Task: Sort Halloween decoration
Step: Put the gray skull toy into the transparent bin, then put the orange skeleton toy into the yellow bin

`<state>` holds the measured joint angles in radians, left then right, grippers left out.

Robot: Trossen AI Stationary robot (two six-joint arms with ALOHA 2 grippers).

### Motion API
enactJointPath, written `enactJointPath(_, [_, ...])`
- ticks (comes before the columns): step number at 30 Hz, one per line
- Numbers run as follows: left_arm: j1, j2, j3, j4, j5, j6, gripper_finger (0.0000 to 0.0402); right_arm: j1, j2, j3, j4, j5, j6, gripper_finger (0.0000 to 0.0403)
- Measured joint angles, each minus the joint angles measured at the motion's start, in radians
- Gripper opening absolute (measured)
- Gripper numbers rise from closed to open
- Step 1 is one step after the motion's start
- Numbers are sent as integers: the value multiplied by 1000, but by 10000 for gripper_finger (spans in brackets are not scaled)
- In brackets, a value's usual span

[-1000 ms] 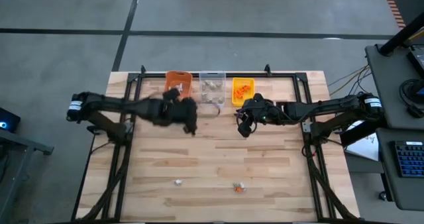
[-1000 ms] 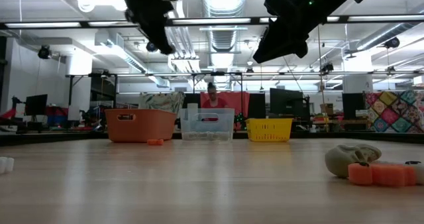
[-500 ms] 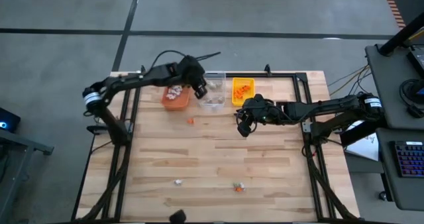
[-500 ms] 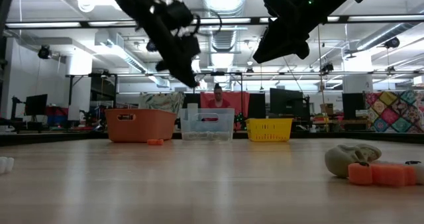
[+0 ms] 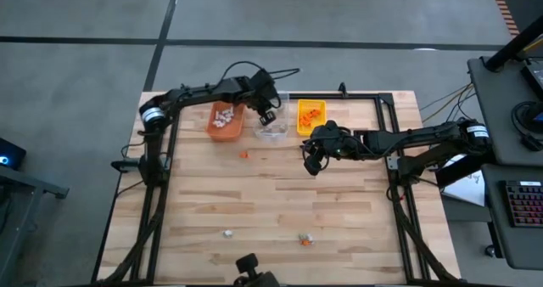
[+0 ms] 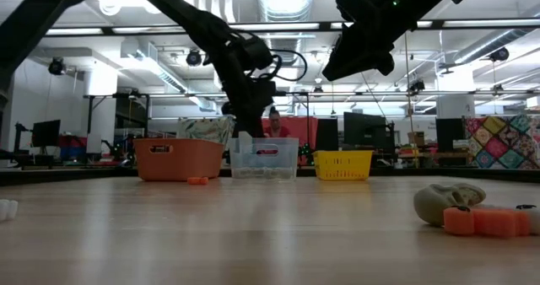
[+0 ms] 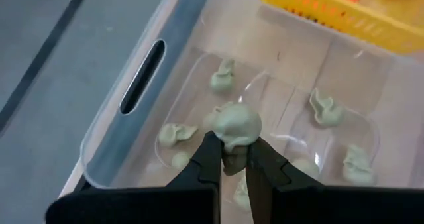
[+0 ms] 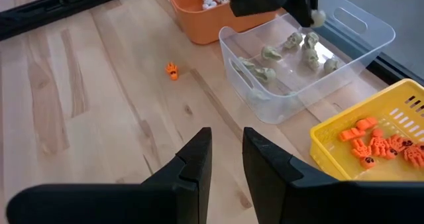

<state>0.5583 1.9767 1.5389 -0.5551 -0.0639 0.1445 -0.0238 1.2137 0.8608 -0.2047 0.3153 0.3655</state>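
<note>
Left gripper (image 7: 228,163) hangs over the clear bin (image 5: 271,117) at the table's 12 o'clock edge, fingers clamped on a grey-tan trinket (image 7: 235,126). More grey-tan pieces (image 8: 306,50) lie inside that bin. Right gripper (image 8: 225,156) waits above mid-table near the yellow bin (image 5: 310,115), fingers slightly apart, nothing between them. Orange bin (image 5: 225,120) holds white trinkets. One orange trinket (image 5: 243,154) lies at that bin's 6 o'clock; a few more pieces (image 5: 305,239) rest near the table's 6 o'clock edge.

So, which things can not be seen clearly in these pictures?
- High view: the trinkets near the front edge are too small to tell their shape.
- Low view: the clear bin shows only its side wall, so its contents stay hidden.
- Right wrist view: the left gripper is cut off by the picture's edge.
</note>
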Motion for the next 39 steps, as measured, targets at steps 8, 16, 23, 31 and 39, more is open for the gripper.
enactJointPath(8, [-16,71,81,-92,35,11,7,0,0,-7,-2,0,-10,75])
enactJointPath(16, [-21,97,72,-112,50,-52,26,0,0,-10,-1,0,-16,75])
enactJointPath(23, [-21,99,71,-109,50,-60,91,0,0,-10,0,0,-17,75])
enactJointPath(31, [-29,71,70,-117,50,-55,147,0,0,-10,0,0,-14,75])
enactJointPath(39, [-64,-95,67,-120,49,-53,155,0,0,-10,0,-1,24,75])
